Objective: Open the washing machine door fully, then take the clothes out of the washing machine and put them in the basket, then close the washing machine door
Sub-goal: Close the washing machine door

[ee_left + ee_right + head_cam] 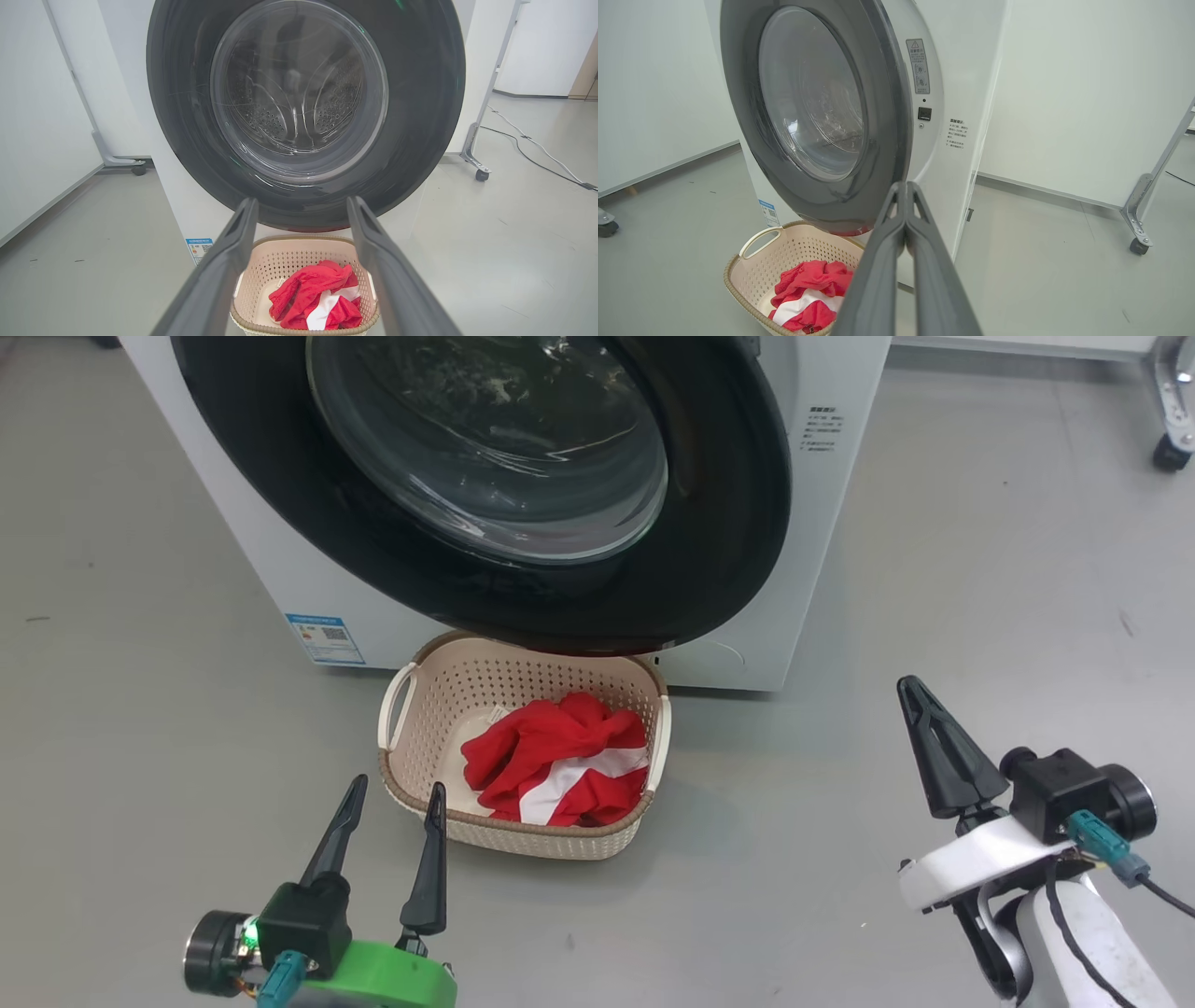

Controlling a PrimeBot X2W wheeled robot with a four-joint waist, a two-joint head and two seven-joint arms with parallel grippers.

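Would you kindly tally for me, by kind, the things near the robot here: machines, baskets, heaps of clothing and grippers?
Washing machine: 1
Basket: 1
Heap of red clothes: 1 (the separate garments in it cannot be told apart)
Grippers: 2, the left gripper and the right gripper
Total: 5

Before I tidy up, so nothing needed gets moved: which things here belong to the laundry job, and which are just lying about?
Job: washing machine, washing machine door, clothes, basket.
Lying about: wheeled frame, floor cables.
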